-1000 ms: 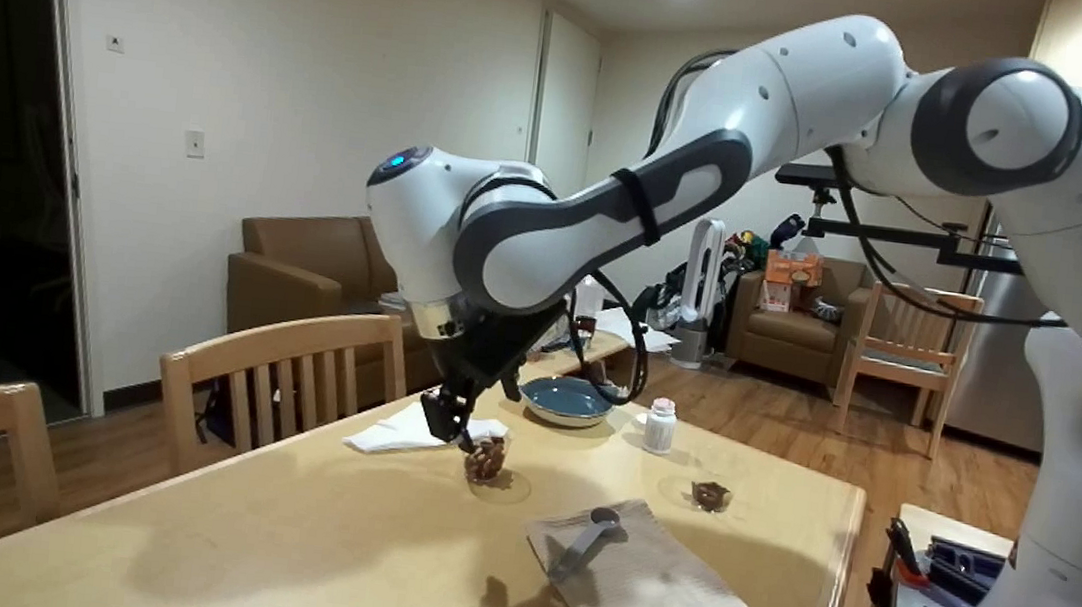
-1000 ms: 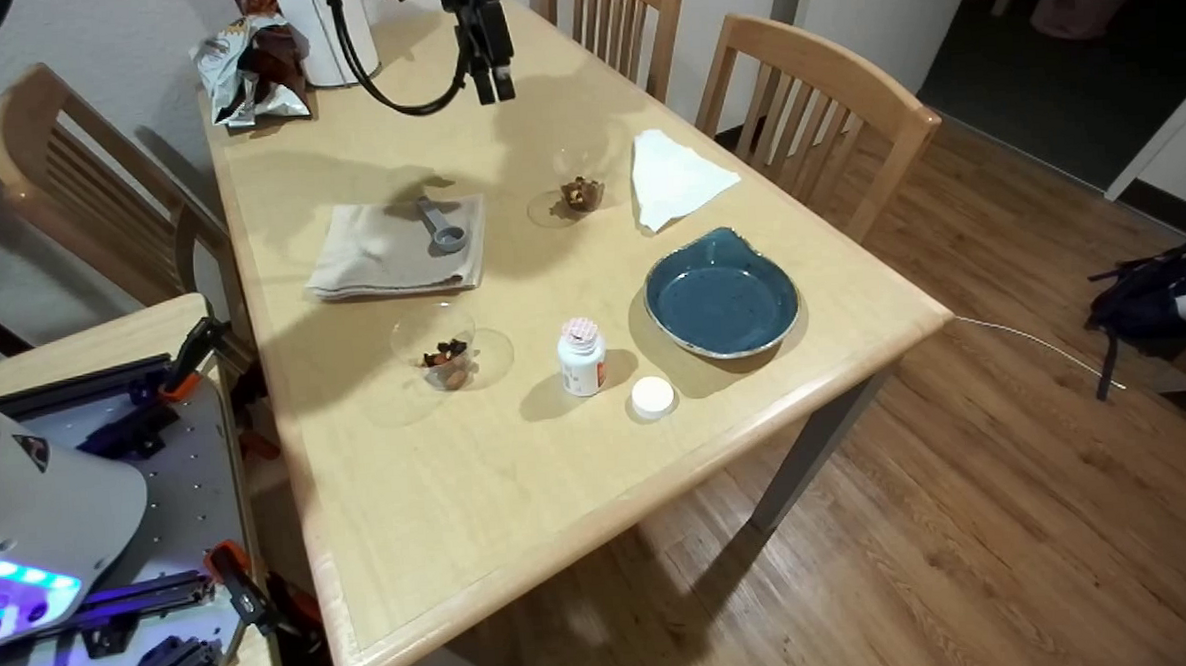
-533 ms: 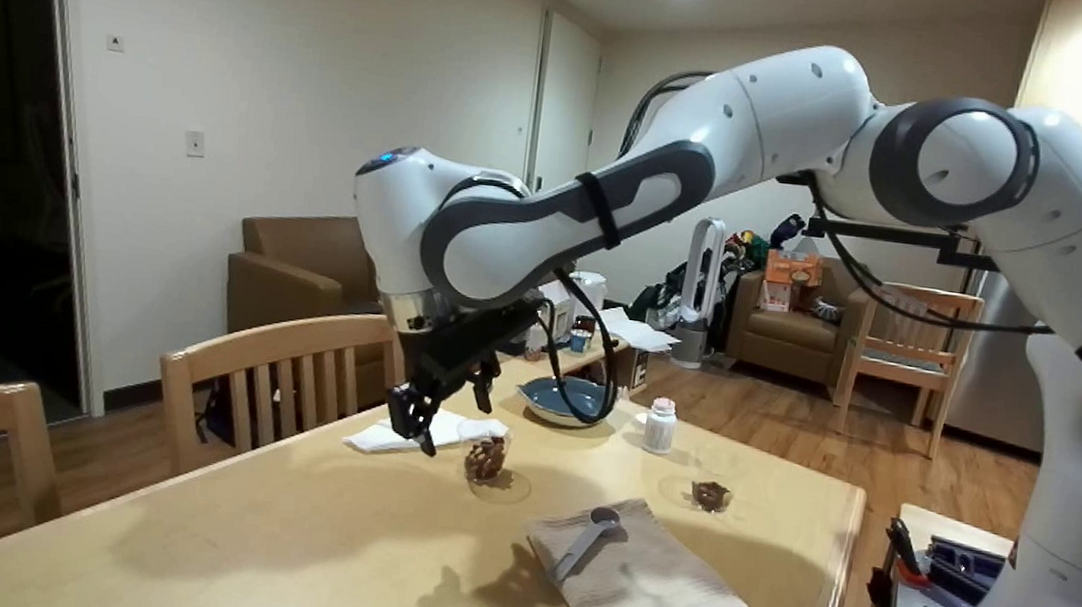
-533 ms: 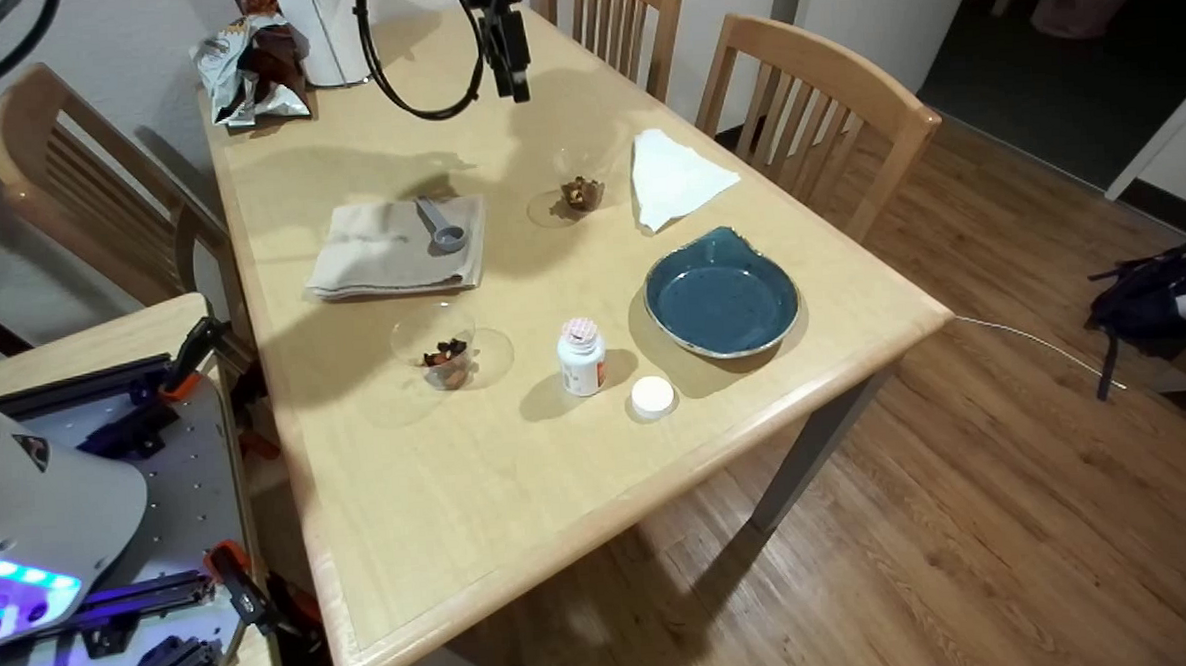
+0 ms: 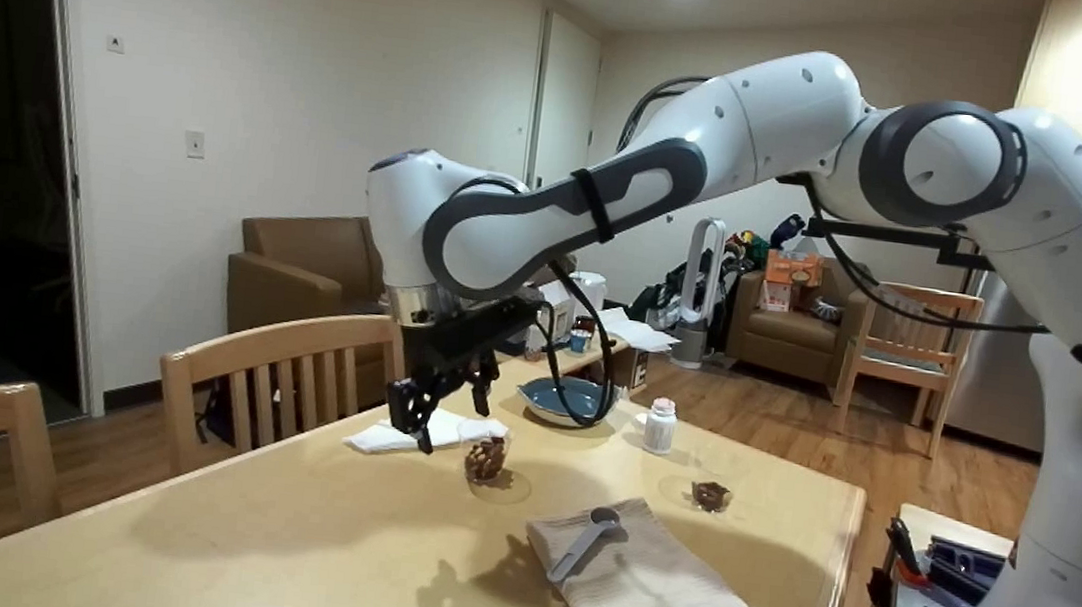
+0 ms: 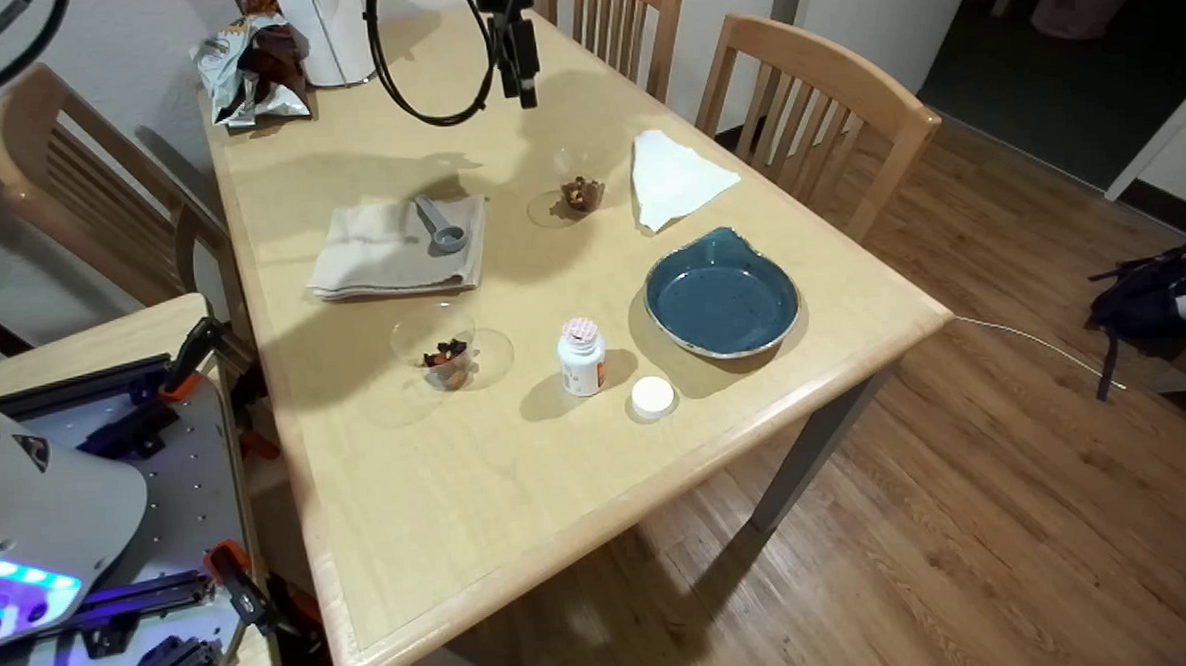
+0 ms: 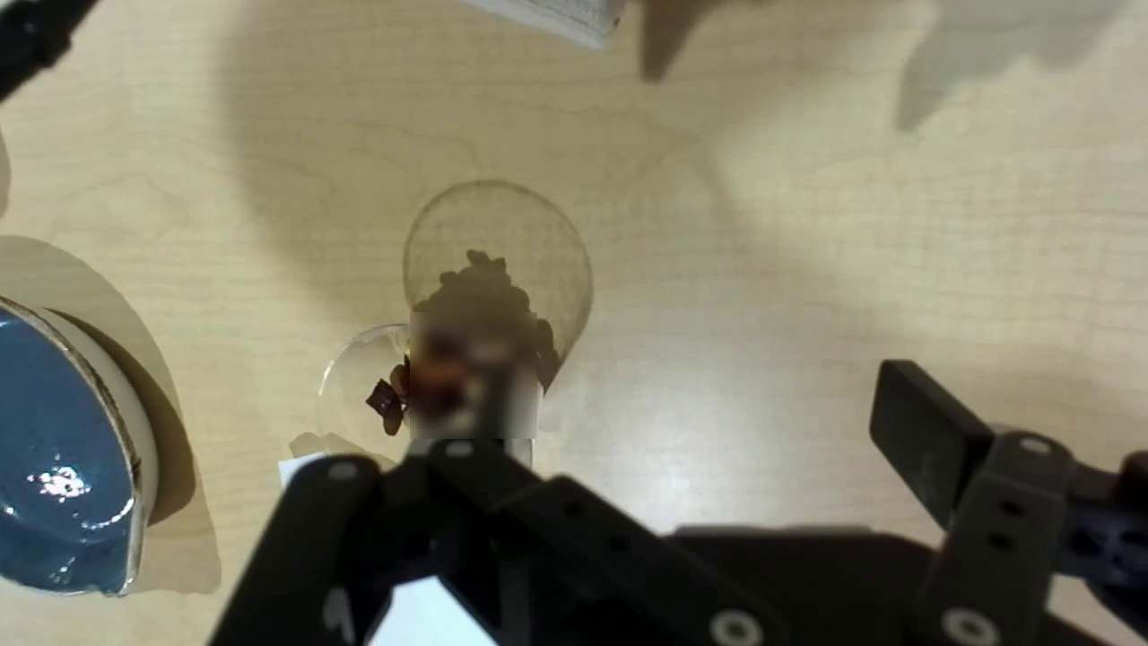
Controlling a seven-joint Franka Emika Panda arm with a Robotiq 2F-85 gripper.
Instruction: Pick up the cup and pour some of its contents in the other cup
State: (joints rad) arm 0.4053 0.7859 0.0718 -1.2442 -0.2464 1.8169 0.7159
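Observation:
A clear cup [image 5: 485, 461] holding brown nuts or dried fruit stands on the table in both exterior views. Closer to the robot base is the other cup [image 6: 446, 362], also clear, with similar dark contents. My gripper [image 5: 454, 425] hangs above the table on the far side of the first cup, jaws wide apart. In the wrist view bare table shows between the gripper's [image 7: 677, 408] fingers; the left finger overlaps the nearer cup [image 7: 386, 401], and a blurred patch hides part of its contents. Nothing is held.
A blue dish [image 6: 721, 292], a white bottle [image 6: 582, 361] and a white cap [image 6: 653, 397] stand toward one table end. A grey scoop [image 5: 582, 546] lies on a folded beige cloth [image 5: 661, 598]. White paper [image 6: 677, 182] lies beside the first cup. Wooden chairs [image 5: 287, 377] line the table.
My gripper has moved a little, leftward in one exterior view and slightly right in another, with the wrist turned. It stays open; the cups have not moved.

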